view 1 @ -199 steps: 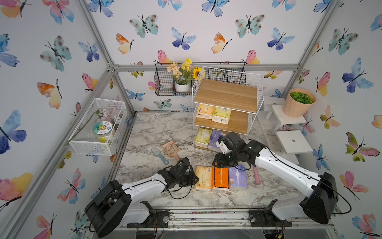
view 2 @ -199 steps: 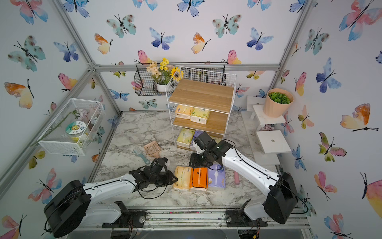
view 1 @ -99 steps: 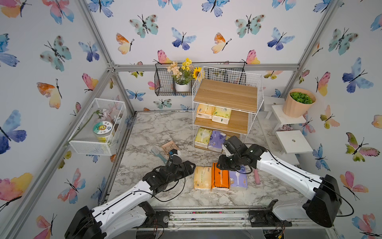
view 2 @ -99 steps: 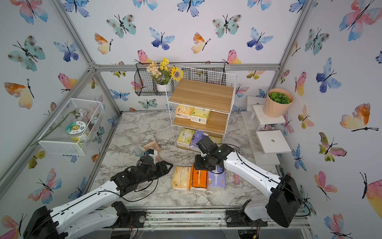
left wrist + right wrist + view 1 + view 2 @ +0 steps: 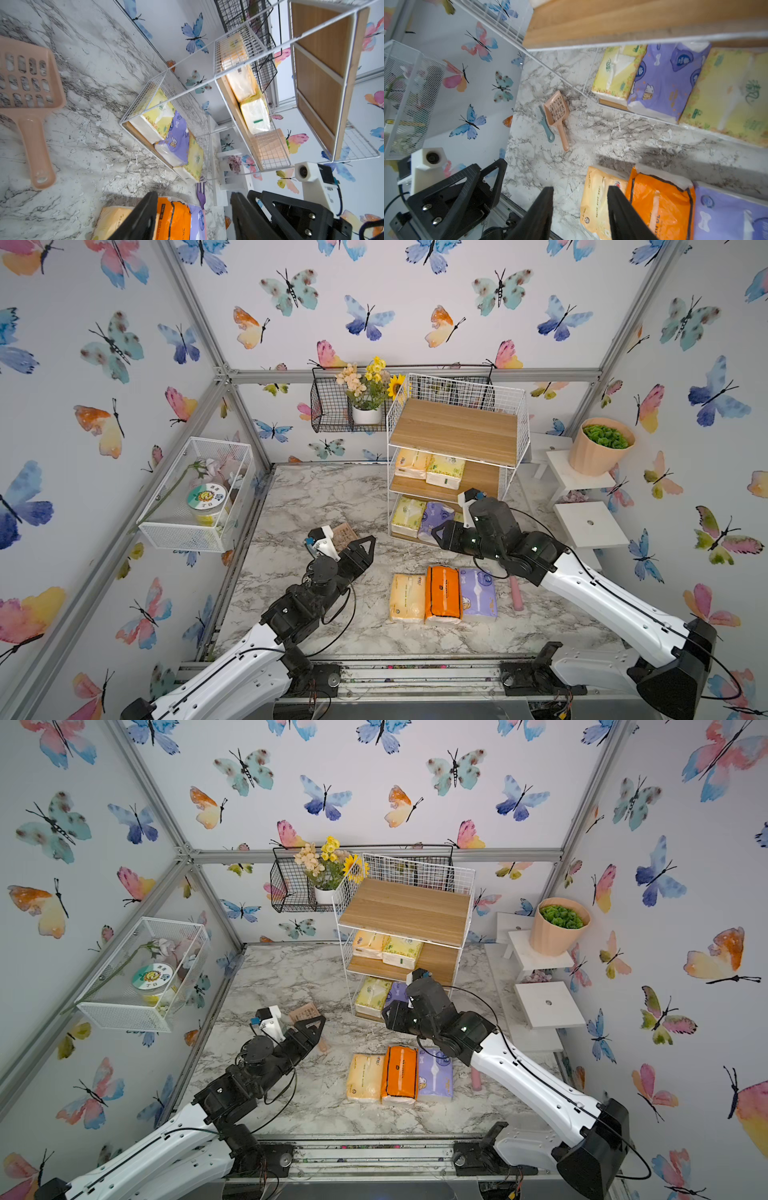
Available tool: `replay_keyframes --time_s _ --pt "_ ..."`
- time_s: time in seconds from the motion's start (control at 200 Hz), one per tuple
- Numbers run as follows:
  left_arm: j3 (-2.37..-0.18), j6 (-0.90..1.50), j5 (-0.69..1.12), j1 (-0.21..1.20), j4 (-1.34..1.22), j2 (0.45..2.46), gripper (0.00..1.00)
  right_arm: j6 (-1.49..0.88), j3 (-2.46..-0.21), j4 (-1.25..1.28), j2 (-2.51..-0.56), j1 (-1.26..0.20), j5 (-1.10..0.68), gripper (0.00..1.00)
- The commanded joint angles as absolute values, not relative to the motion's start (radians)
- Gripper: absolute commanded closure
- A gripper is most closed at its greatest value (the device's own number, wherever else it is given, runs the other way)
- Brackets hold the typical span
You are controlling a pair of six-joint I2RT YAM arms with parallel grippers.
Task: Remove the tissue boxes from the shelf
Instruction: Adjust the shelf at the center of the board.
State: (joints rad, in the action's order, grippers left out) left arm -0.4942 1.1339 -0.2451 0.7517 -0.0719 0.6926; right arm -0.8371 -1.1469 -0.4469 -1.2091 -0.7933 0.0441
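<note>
The shelf point(image 5: 453, 431) stands at the back of the marble table. Two pale tissue boxes point(image 5: 430, 466) lie on its middle board. Its bottom board carries a yellow-green one point(image 5: 158, 116), a lavender one point(image 5: 176, 143) and another yellow-green one point(image 5: 195, 160). Peach point(image 5: 407, 603), orange point(image 5: 442, 599) and lavender point(image 5: 478, 599) packs lie side by side on the table. My left gripper point(image 5: 368, 543) point(image 5: 193, 199) hangs open and empty, left of the shelf's foot. My right gripper point(image 5: 434, 533) point(image 5: 580, 191) is open and empty just before the bottom tier.
A pink scoop point(image 5: 557, 112) and a teal brush point(image 5: 546, 124) lie left of the shelf. A pink stick point(image 5: 516, 593) lies right of the lavender pack, a purple fork point(image 5: 201, 193) near the shelf's foot. White steps point(image 5: 590, 522) with a potted plant point(image 5: 598, 448) stand right.
My left gripper has opened, left the peach pack on the table and drawn back toward the shelf. My right gripper has moved from above the packs toward the bottom tier.
</note>
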Motion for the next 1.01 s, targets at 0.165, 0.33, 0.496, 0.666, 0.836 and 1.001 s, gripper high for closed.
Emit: replay_keyframes --time_s 0.165,0.33,0.496,0.666,0.836,1.001 --pt "-0.474 1.165 -0.286 0.736 -0.182 0.707 0.38 -0.888 -1.044 -0.134 -1.117 -0.793 0.371 0.53" --pt "-0.537 1.092 -0.151 0.654 -0.172 0.767 0.38 -0.869 -1.021 -0.182 -1.118 -0.793 0.325 0.52" --pt "-0.627 0.986 0.01 0.53 -0.159 0.839 0.36 -0.9 -0.969 -0.234 -1.062 -0.793 0.286 0.52" --pt "-0.743 0.88 0.108 0.46 -0.114 0.933 0.36 -0.972 -0.896 -0.405 -1.012 -0.793 0.305 0.52" --pt "-0.772 0.875 0.136 0.437 -0.124 0.98 0.36 -1.005 -0.816 -0.447 -1.013 -0.792 0.232 0.5" --pt "-0.745 0.916 0.158 0.428 -0.144 0.991 0.36 -1.087 -0.7 -0.344 -0.988 -0.738 0.117 0.46"
